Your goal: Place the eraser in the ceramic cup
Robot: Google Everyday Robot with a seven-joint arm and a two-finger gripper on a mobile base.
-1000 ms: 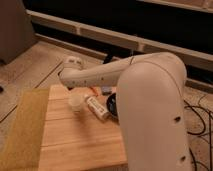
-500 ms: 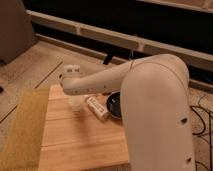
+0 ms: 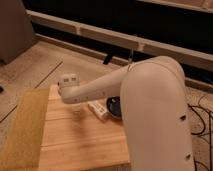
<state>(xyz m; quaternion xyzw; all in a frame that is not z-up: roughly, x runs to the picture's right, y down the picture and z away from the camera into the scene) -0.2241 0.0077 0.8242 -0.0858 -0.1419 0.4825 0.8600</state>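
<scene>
The white arm [image 3: 150, 105] reaches from the lower right across a wooden table [image 3: 80, 145], ending in the gripper [image 3: 70, 90] over the table's far left part. The wrist housing hides the fingers from view; they are together, and whether anything is caught between them cannot be told. The ceramic cup [image 3: 76, 106], small and cream-white, stands upright on the table just below the gripper, mostly hidden by the arm; only a pale part of its wall shows. The eraser itself cannot be made out. Just right of the cup lies a small whitish oblong object [image 3: 98, 110], its long axis running from upper left to lower right; dark marks on it cannot be read. Beside that, partly under the arm, sits a black bowl [image 3: 115, 107]. A yellow-green mat [image 3: 22, 130] lies along the table's left edge. No writing is legible anywhere.
</scene>
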